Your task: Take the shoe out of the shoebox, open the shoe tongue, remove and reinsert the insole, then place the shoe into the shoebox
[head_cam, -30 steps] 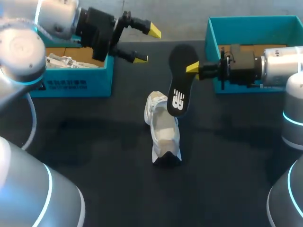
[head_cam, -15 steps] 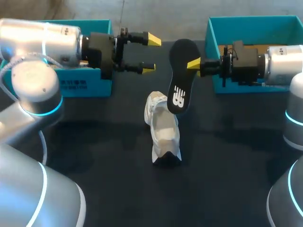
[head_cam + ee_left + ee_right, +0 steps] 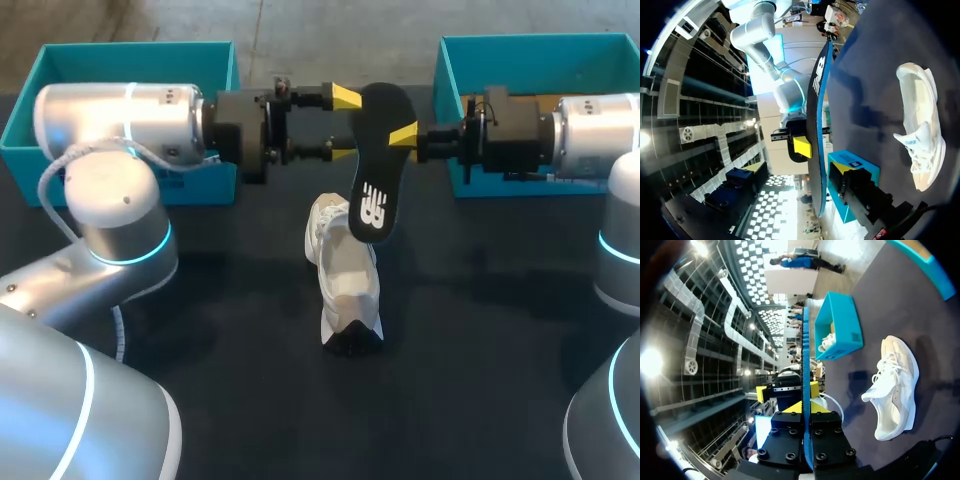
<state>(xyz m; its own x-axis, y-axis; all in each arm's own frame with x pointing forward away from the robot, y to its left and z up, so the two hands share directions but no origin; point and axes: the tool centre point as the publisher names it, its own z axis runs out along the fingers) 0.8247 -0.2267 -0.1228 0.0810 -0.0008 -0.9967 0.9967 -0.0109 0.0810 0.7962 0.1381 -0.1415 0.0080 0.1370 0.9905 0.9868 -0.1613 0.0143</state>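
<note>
- Insole (image 3: pixel 375 165): a thin black sheet held in the air above the desk (image 3: pixel 220 310), at 12 o'clock of the shoe (image 3: pixel 345 280). Its long axis runs roughly from 12 to 6. In the head view its lower end overlaps the shoe's collar; whether the two touch cannot be told.
- Right gripper (image 3: pixel 403 135): comes in from 3 o'clock of the insole. Its fingers are closed on the insole's upper part, one on each face. The right wrist view shows the insole (image 3: pixel 805 365) edge-on between them.
- Left gripper (image 3: pixel 342 123): stands at 9 o'clock of the insole. Its fingers are spread wide and hold nothing, with the tips just beside the insole's near edge. In the left wrist view the insole (image 3: pixel 816 125) rises edge-on just ahead of this gripper.
- Shoe: white with a dark heel, resting on the desk, out of both boxes. Its mouth appears open toward the head camera.
- Left shoebox (image 3: pixel 130 46) and right shoebox (image 3: pixel 530 40): teal, at 10 and 2 o'clock of the shoe, well apart from it.
- Handling (judgement): the insole is probably light, soft foam that bends and swings from a single pinch. A second hold near its free end, across the flat faces, should steady it for reinsertion.
- Handling (judgement): the shoe is probably light, with a limp upper. The firmer heel counter or sole edge offers the surer grip.
</note>
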